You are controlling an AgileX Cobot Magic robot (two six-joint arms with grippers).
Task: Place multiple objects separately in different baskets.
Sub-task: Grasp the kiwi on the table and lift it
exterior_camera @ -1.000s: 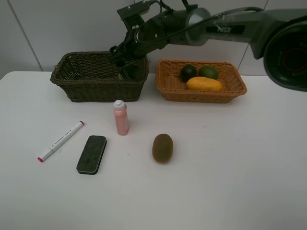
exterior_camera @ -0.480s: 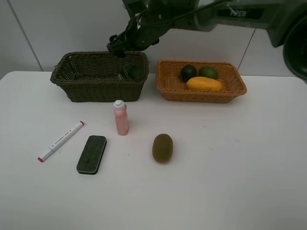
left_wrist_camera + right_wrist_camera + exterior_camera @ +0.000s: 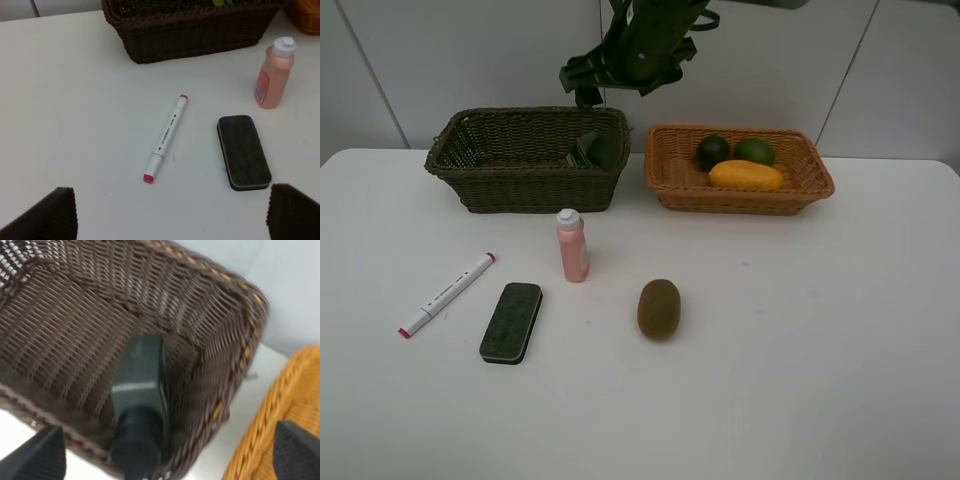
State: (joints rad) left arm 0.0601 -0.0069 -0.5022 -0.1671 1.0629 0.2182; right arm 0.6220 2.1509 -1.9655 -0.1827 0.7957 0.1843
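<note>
Right end effector [image 3: 582, 85] jaws apart, empty, above dark basket [image 3: 520, 188] at far edge of tabletop [image 3: 820, 350]. Dark green bottle [image 3: 590, 150] lies in that basket's right end. Orange basket [image 3: 740, 203] just beside holds mango [image 3: 746, 175], lime [image 3: 754, 151], mangosteen [image 3: 712, 152]. Mid-tabletop: pink bottle [image 3: 572, 246] upright, kiwi [image 3: 659, 308], eraser [image 3: 511, 321], marker [image 3: 448, 294] nearest left edge. Left end effector [image 3: 172, 210] jaws apart, empty, short of marker and eraser.
</note>
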